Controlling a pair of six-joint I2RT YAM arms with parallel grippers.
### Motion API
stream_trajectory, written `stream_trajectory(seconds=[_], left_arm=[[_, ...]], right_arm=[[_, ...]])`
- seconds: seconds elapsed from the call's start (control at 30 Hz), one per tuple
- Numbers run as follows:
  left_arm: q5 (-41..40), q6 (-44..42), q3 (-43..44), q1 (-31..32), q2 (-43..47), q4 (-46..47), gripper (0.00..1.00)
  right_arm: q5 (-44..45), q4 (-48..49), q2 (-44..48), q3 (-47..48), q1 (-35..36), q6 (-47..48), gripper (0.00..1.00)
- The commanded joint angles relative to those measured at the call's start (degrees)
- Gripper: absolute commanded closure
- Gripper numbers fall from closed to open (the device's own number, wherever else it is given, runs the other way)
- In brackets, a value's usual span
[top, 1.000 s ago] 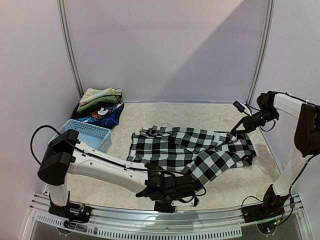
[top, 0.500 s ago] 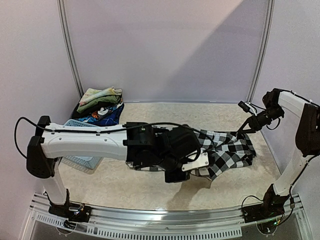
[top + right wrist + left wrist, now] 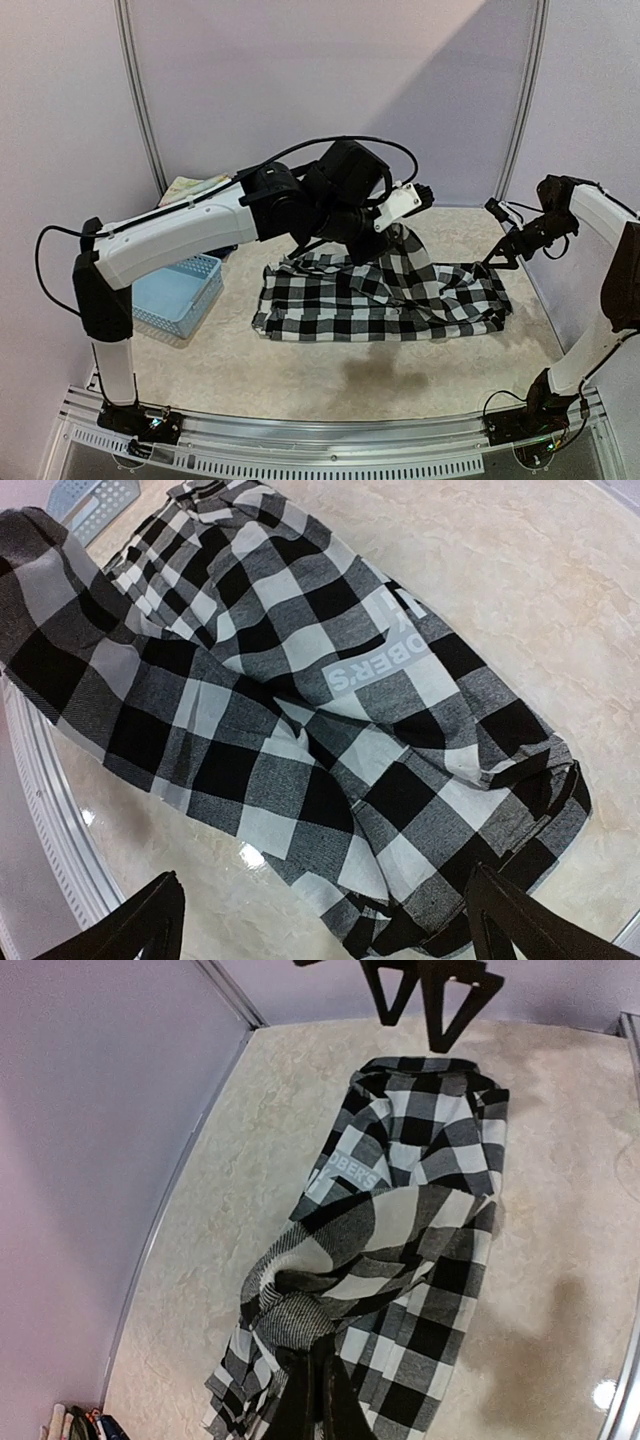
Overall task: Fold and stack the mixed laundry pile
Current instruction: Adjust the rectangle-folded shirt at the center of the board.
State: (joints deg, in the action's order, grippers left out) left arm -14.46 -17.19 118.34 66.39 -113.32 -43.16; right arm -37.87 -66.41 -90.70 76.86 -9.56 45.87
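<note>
Left jaws pinch checked shirt (image 3: 370,300) above middle of table.

The checked shirt (image 3: 340,305) sprawled across the middle of the tabletop (image 3: 300,375), with my left arm (image 3: 190,225) slanting over its rear left and the blue basket (image 3: 180,290) near its left edge. Bare tabletop lay open along the near strip and behind the shirt toward the right wall.

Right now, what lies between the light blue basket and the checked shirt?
Nothing: only a bare strip of the beige table separates the basket from the checked shirt, as the top view shows.
</note>
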Motion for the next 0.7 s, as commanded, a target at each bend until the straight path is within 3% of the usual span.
stream_trajectory(seconds=[0.0, 0.43, 0.67], left_arm=[[1.8, -1.3, 3.8, -3.5, -4.4, 2.9, 1.0], [11.9, 5.1, 12.0, -9.1, -10.1, 8.8, 1.0], [12.6, 8.1, 22.0, -9.9, -16.3, 10.7, 1.0]], right_arm=[[2.0, 6.2, 3.2, -2.1, -0.7, -5.4, 0.01], [-0.4, 2.8, 0.3, -3.2, -0.7, -1.5, 0.01], [-0.3, 2.0, -1.1, -2.9, -0.7, -0.4, 0.01]])
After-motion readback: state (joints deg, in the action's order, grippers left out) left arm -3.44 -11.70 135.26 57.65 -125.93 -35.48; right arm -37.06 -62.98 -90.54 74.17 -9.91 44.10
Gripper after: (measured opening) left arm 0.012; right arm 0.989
